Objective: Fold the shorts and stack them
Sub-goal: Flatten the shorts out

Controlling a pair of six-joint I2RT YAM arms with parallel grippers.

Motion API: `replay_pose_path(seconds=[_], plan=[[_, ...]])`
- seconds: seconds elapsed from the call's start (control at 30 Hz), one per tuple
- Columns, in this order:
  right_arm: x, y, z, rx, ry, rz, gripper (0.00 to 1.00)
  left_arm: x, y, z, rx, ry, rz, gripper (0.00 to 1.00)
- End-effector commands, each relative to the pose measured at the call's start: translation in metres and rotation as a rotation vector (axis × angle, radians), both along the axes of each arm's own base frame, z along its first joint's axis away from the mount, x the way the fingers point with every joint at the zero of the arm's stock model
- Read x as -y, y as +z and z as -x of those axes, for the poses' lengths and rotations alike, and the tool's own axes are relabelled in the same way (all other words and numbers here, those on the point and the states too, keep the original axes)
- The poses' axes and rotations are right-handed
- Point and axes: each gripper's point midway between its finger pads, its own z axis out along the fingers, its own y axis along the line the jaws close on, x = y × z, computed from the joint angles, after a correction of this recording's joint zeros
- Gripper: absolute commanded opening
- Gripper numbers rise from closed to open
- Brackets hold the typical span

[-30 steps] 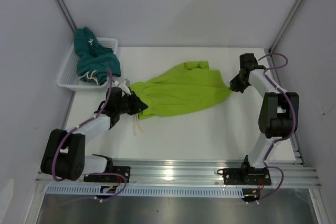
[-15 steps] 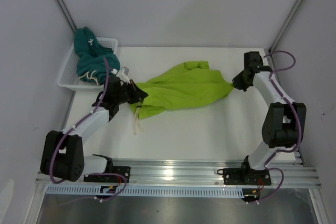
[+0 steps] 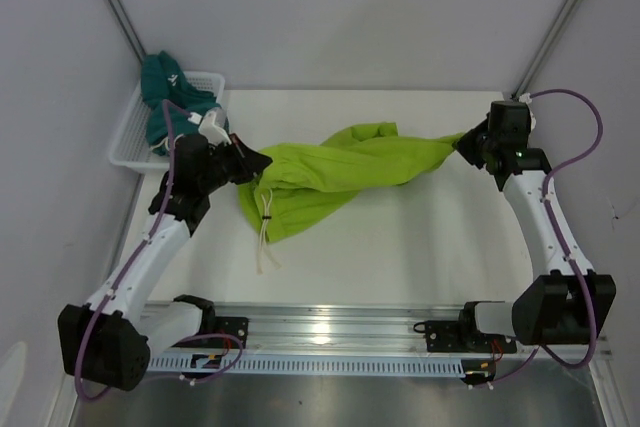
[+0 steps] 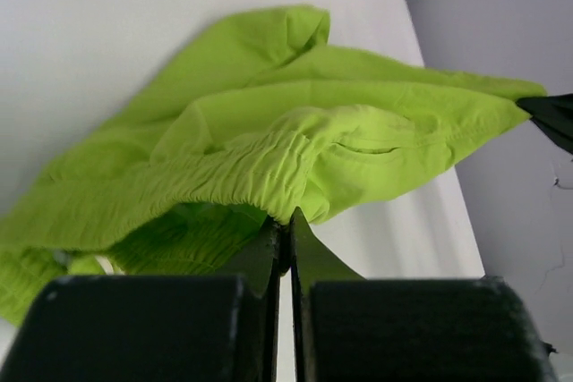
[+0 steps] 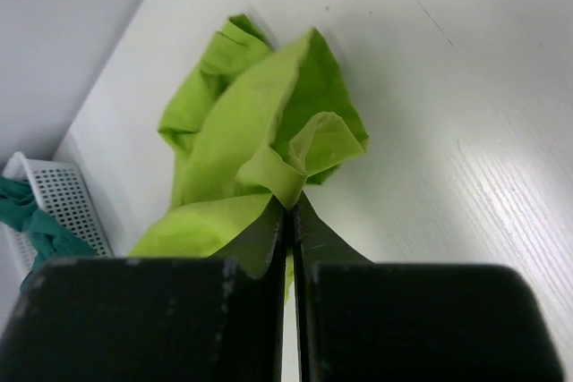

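Observation:
The lime green shorts (image 3: 340, 172) hang stretched partly off the table between both arms. My left gripper (image 3: 258, 163) is shut on their gathered waistband (image 4: 260, 167) at the left end. My right gripper (image 3: 466, 139) is shut on a corner of the fabric (image 5: 291, 187) at the right end. The shorts sag in the middle, and a white drawstring (image 3: 265, 242) dangles below the left end. In the right wrist view the green fabric (image 5: 242, 140) trails away to the left. The dark teal shorts (image 3: 172, 107) lie bunched in the basket at the back left.
A white mesh basket (image 3: 130, 142) stands at the table's back left corner, close behind my left arm; it also shows in the right wrist view as the basket (image 5: 58, 199). Grey walls enclose the table on three sides. A metal rail (image 3: 330, 322) runs along the near edge.
My left gripper shut on the waistband and rose. The right gripper lifted and moved right with its corner. The shorts came partly off the table and are stretched between the arms.

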Motion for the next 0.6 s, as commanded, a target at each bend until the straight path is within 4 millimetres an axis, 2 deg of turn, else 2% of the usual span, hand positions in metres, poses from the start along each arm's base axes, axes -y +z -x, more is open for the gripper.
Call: replay_pose_path(seconds=[0.0,0.03,0.1,0.13,0.23,0.3,0.33,0.37,0.43,0.47,0.57], plan=[[0.003,0.066,0.005,0.169,0.017,0.033,0.00,-0.011,0.069,0.009,0.141,0.037,0.009,0.00],[0.004,0.081,0.008,0.201,0.015,0.042,0.00,-0.016,0.095,0.010,0.185,0.050,0.025,0.00],[0.007,0.104,0.019,0.249,0.007,0.048,0.00,-0.018,0.109,0.020,0.183,0.033,0.037,0.00],[0.007,0.120,0.023,0.285,0.006,0.049,0.00,-0.023,0.137,0.022,0.238,0.039,0.048,0.00],[0.008,0.150,0.040,0.352,0.002,0.048,0.00,-0.027,0.166,0.036,0.283,0.046,0.054,0.00],[0.008,0.174,0.052,0.404,0.003,0.049,0.00,-0.031,0.197,0.049,0.341,0.057,0.066,0.00],[0.009,0.179,0.057,0.408,0.001,0.051,0.00,-0.033,0.204,0.053,0.353,0.067,0.071,0.00],[0.009,0.194,0.063,0.439,0.002,0.055,0.00,-0.034,0.227,0.062,0.404,0.070,0.082,0.00],[0.010,0.210,0.075,0.471,0.000,0.060,0.00,-0.036,0.241,0.073,0.427,0.073,0.091,0.00],[0.011,0.224,0.083,0.506,-0.001,0.065,0.00,-0.037,0.258,0.082,0.466,0.071,0.101,0.00],[0.008,0.251,0.108,0.597,0.022,0.073,0.00,-0.035,0.279,0.102,0.512,0.042,0.123,0.00]])
